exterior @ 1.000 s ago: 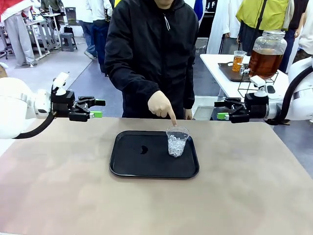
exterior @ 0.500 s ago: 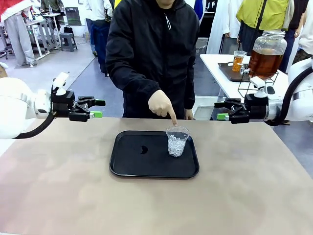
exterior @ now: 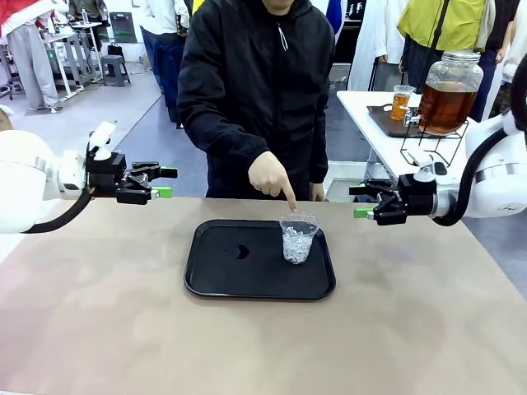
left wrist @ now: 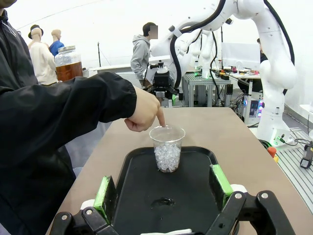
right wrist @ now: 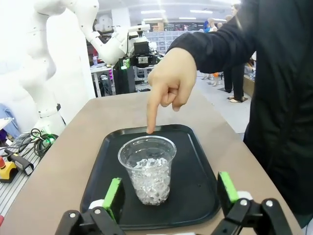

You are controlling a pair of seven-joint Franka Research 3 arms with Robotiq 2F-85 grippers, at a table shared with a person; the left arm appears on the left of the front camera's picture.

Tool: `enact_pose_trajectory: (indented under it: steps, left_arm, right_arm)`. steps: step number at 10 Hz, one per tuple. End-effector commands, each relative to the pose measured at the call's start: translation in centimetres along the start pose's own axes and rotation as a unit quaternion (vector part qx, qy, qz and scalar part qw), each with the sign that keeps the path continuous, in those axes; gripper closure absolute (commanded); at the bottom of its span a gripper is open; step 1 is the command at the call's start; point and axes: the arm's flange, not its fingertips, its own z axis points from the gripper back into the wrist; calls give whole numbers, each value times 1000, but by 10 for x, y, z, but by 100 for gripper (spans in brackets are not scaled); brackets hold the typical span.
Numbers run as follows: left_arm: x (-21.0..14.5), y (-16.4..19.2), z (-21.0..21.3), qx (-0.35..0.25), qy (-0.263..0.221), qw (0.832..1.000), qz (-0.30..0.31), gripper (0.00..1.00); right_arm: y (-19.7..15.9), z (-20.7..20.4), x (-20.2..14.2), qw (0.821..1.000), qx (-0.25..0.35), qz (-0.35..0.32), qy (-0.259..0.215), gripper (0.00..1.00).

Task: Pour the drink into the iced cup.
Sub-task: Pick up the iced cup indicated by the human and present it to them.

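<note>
— Left hand first?
— The left hand [exterior: 166, 182] hangs over the far left edge of the counter [exterior: 99, 329]. Its green pads are apart with nothing between them, and it is aimed at the middle.
— And the other?
— The right hand [exterior: 359, 202] hangs over the far right edge. Its pads are spread just as wide and empty, and it is aimed at the cup [exterior: 297, 237].
— Where is the cup?
— Upright on the right half of a black tray [exterior: 222, 271] at mid-counter. It is clear plastic with ice in its lower part. Both hands are well apart from it.
— Anyone near it?
— The person's hand [exterior: 269, 175] reaches in from the far side, forefinger pointing down at the cup's far rim. Whether it touches, I cannot tell.
— The drink?
— The drink [exterior: 443, 107], amber-brown, is in a lidded glass jar [exterior: 454, 70] at a white table [exterior: 358, 111] behind the right arm, well apart from the cup. A tumbler [exterior: 401, 102] of orange liquid stands just beside the jar.
</note>
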Motion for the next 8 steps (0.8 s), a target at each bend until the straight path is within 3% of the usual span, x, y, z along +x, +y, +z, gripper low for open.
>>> enact_pose_trajectory:
  steps: [1,8]
  left_arm:
    - [2,-1,-2,2,-3,1000,-1,0]
    - [2,-1,-2,2,-3,1000,-1,0]
  right_arm:
    - [-8,-10,-9,1000,6,5,-20,0]
    - [-17,-50,-46,999,29,-10,-21,0]
